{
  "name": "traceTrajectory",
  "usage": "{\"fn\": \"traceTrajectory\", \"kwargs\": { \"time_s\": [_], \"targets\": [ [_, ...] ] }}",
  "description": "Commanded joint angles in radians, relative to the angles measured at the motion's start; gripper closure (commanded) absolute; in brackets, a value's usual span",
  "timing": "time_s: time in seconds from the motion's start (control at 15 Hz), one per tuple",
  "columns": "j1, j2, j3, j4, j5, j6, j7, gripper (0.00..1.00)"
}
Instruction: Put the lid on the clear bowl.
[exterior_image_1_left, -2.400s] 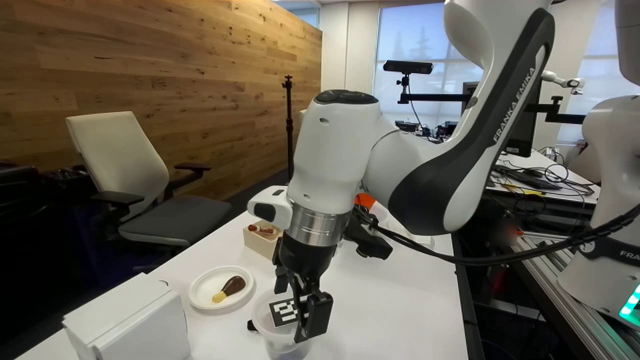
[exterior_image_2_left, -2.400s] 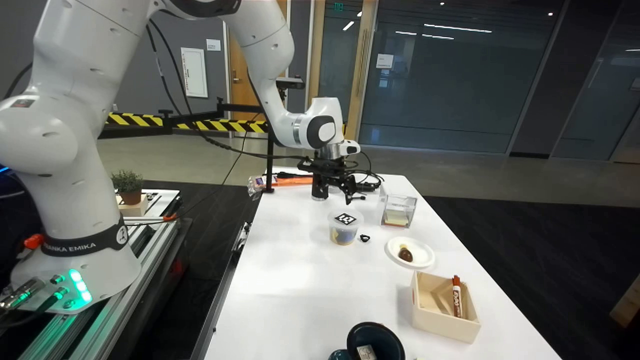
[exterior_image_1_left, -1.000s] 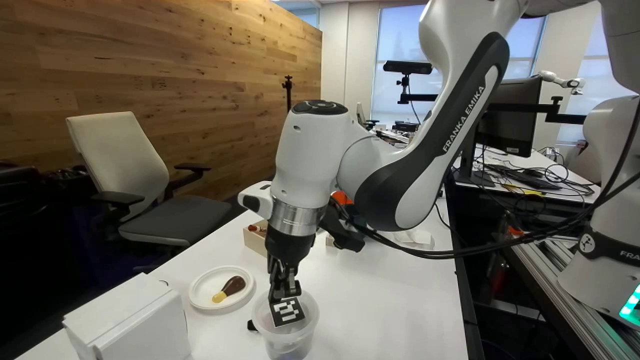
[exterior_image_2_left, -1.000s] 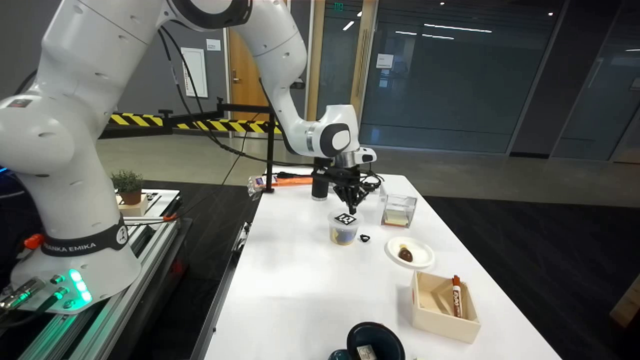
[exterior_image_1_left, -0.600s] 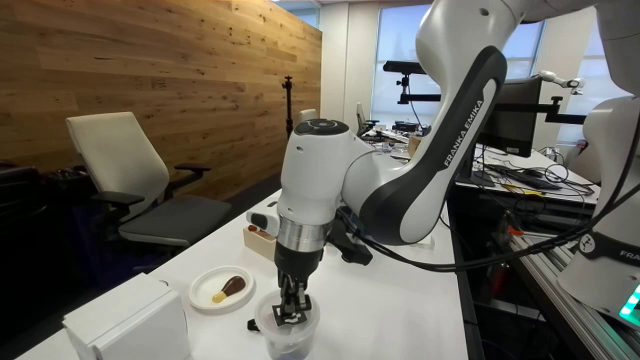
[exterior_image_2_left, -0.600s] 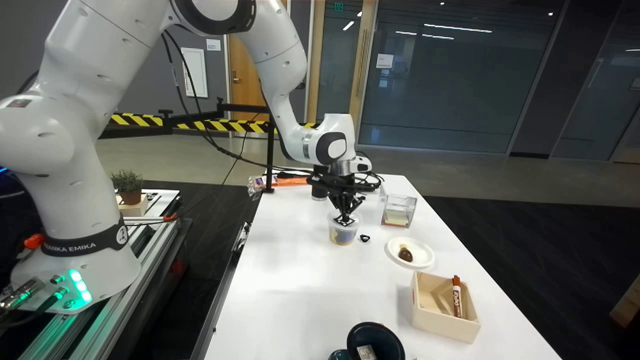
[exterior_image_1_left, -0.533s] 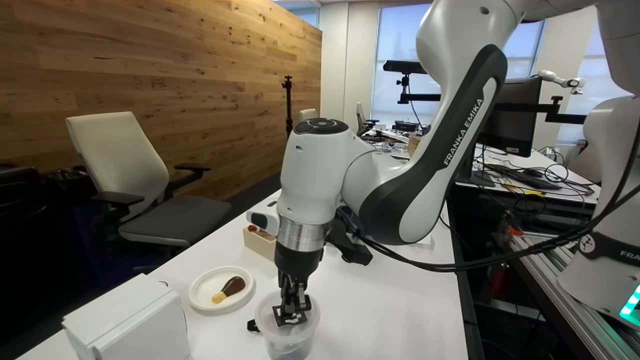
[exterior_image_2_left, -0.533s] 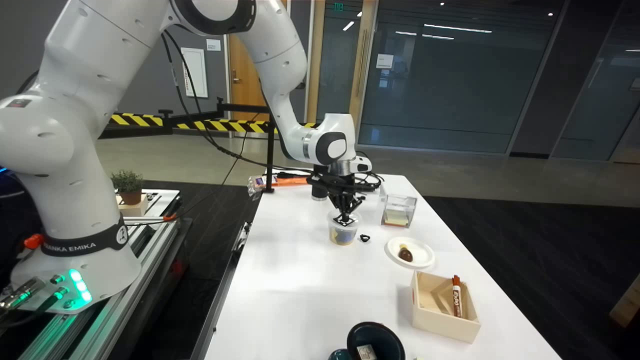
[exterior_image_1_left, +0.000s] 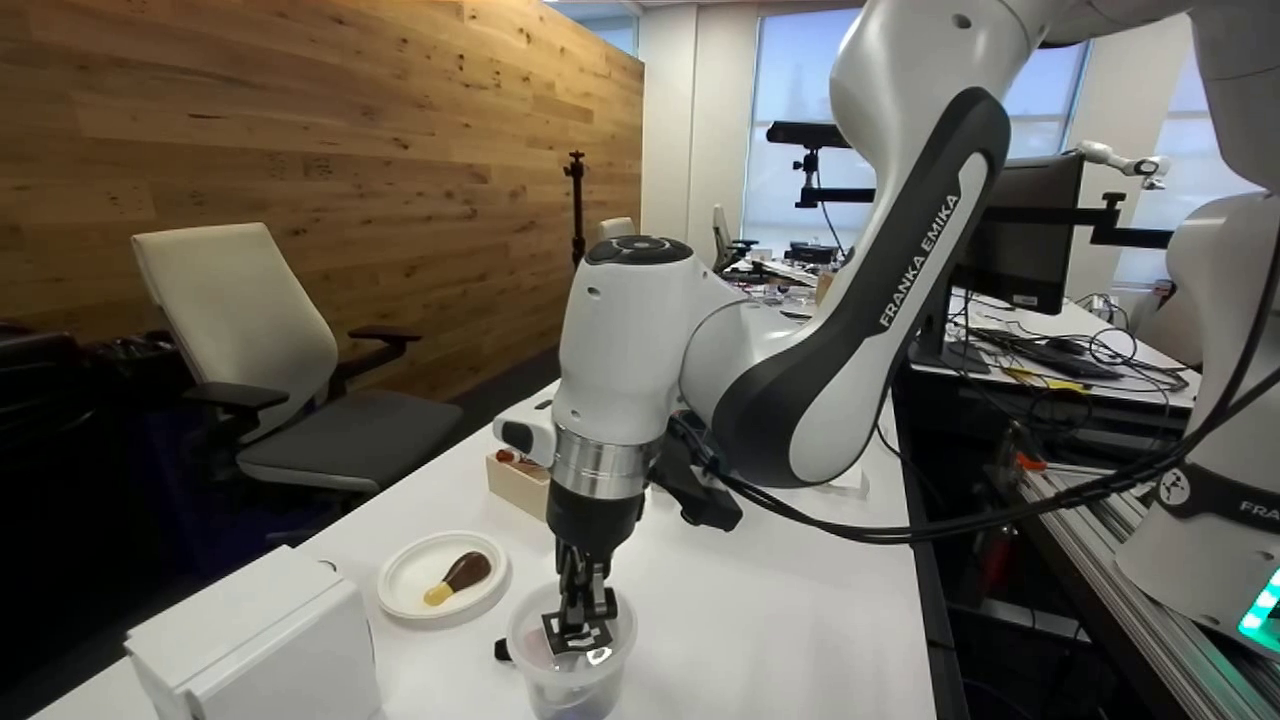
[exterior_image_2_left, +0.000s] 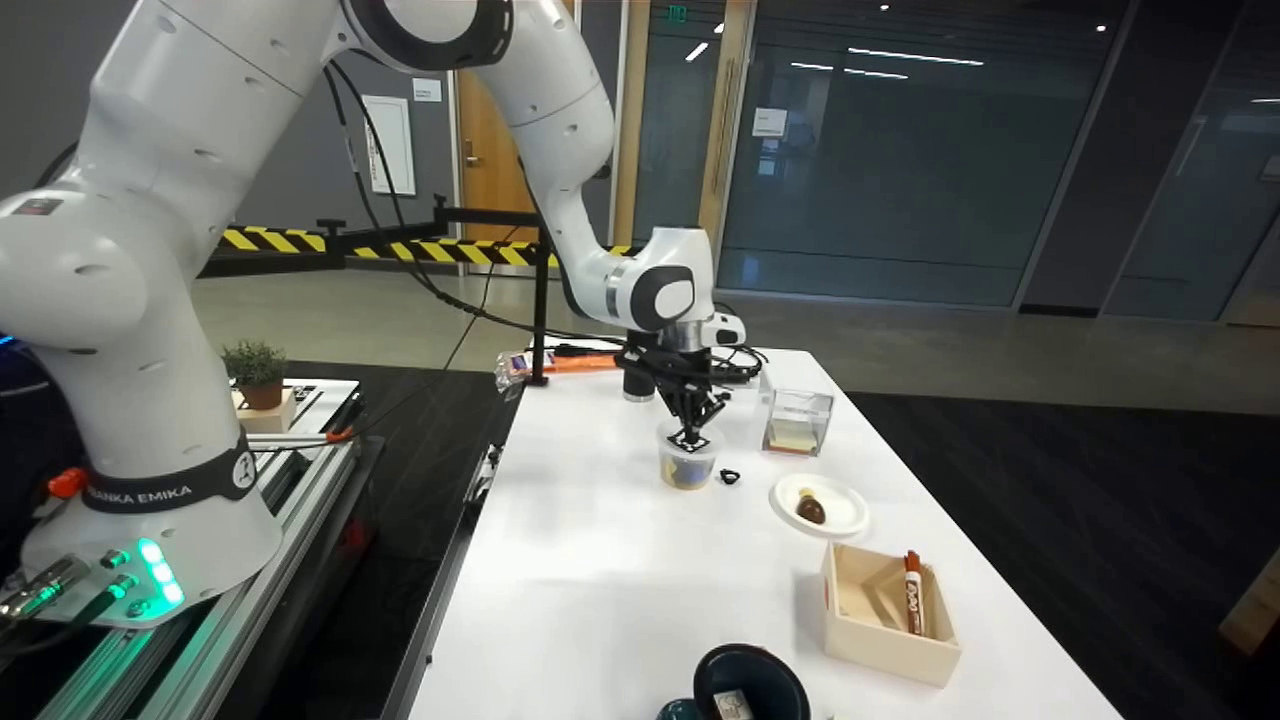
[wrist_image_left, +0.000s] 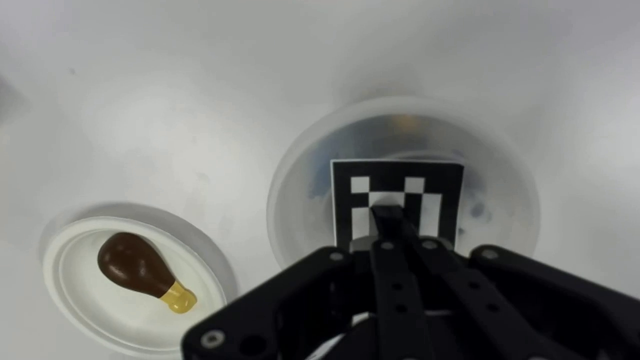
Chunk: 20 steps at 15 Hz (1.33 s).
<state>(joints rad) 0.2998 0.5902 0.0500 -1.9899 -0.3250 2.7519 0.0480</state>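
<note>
Gleaming white table (exterior_image_1_left: 790, 610), wood-panelled wall (exterior_image_1_left: 340, 170).

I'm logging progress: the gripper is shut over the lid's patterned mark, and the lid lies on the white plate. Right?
No: the lid lies on the clear bowl, not the white plate, as both exterior views show; the gripper is shut over the lid's patterned mark.

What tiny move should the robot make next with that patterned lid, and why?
Probably a gentle press straight down: the closed jaws seem to touch the lid near its middle, and it lies on the clear bowl, but no view shows whether it is snapped on all around.
</note>
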Motion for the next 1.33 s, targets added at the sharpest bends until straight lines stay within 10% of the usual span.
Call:
{"fn": "traceTrajectory", "kwargs": {
  "time_s": [0.0,0.6,1.27],
  "targets": [
    [0.011,-0.055,0.003,-0.032,0.014,0.06,0.009,1.0],
    [0.017,-0.285,0.016,-0.205,0.047,0.016,0.104,1.0],
    [-0.178,-0.38,0.036,-0.184,0.247,0.004,-0.025,1.0]
  ]
}}
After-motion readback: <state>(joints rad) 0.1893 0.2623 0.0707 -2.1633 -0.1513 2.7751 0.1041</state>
